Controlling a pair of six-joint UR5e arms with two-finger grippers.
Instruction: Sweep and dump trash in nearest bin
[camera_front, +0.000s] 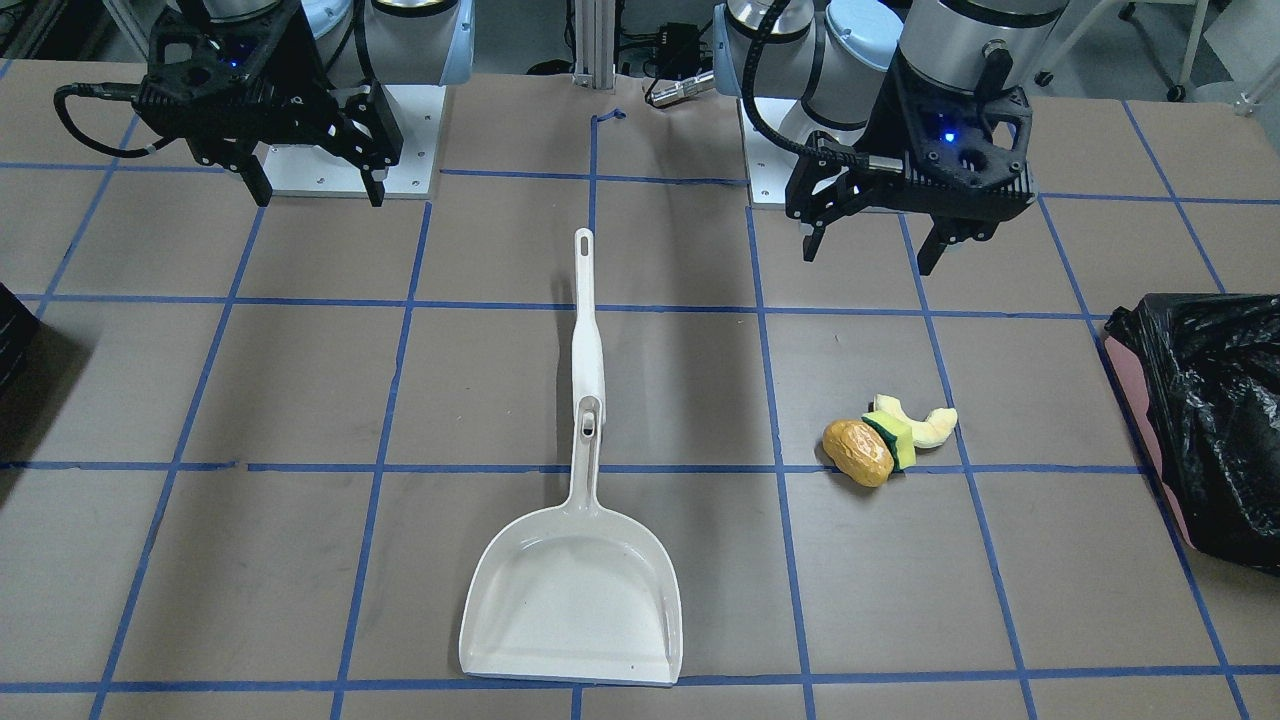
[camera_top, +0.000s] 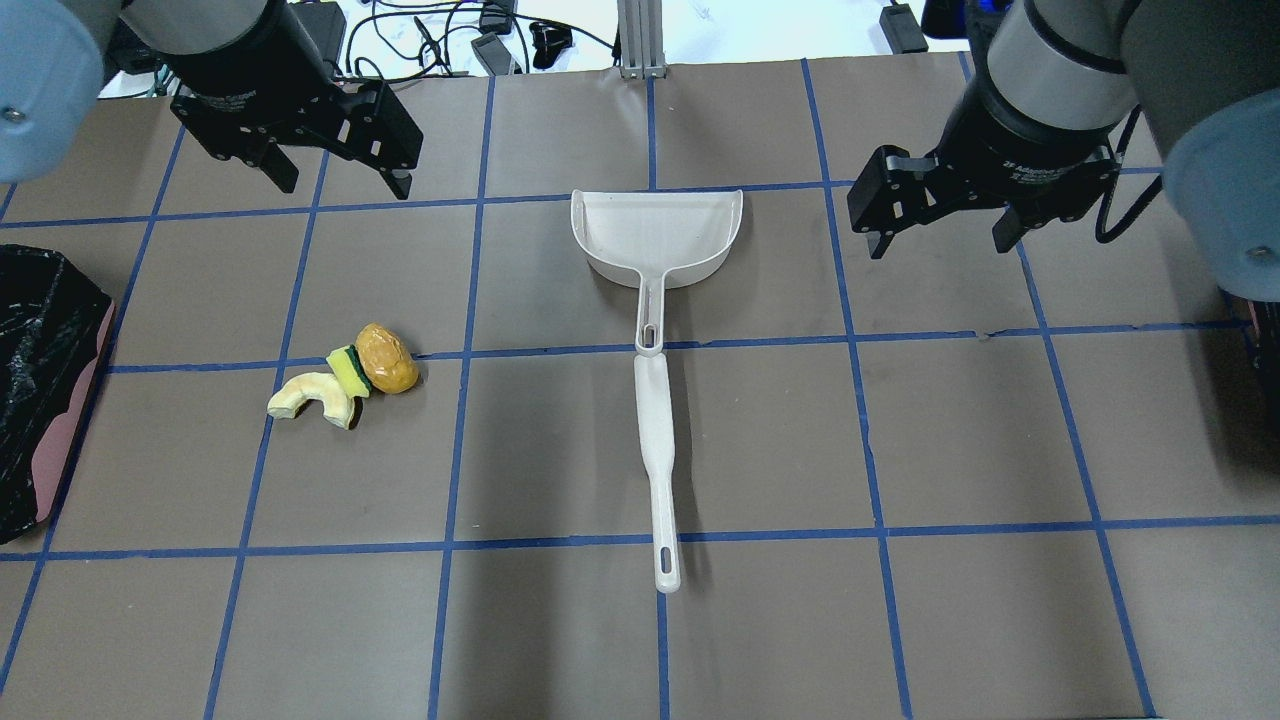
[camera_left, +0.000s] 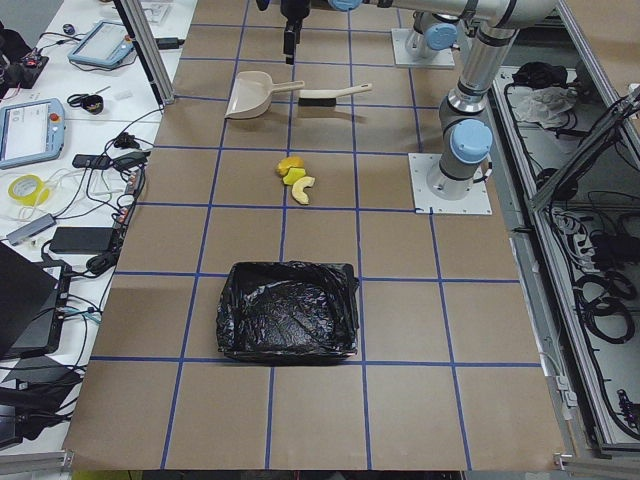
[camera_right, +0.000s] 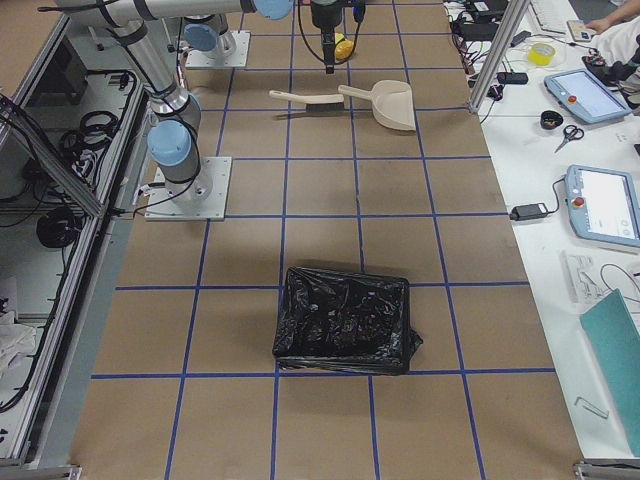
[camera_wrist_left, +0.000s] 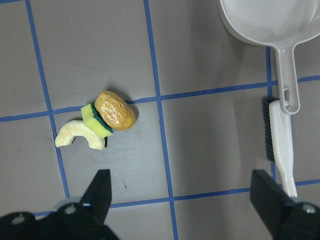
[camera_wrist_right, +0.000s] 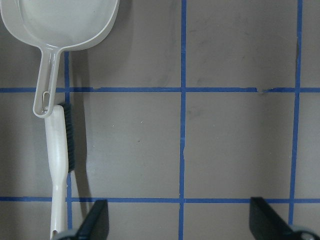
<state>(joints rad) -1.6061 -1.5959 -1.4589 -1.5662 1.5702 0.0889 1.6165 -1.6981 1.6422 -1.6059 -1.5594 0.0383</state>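
The trash lies in a tight cluster on the table: an orange-brown potato-like lump (camera_top: 386, 358), a yellow-and-green sponge wedge (camera_top: 349, 371) and a pale yellow curved piece (camera_top: 305, 393). The cluster also shows in the left wrist view (camera_wrist_left: 114, 111). The pink-sided bin (camera_top: 40, 380) with a black bag stands at the table's left end, apart from the trash. My left gripper (camera_top: 342, 185) is open and empty, above the table beyond the trash. My right gripper (camera_top: 940, 245) is open and empty, right of the white dustpan (camera_top: 655, 235).
A white brush (camera_top: 660, 470) with dark bristles lies in line with the dustpan's handle at the table's middle. Another dark container (camera_front: 10, 330) stands at the table's right end. Blue tape lines grid the brown table.
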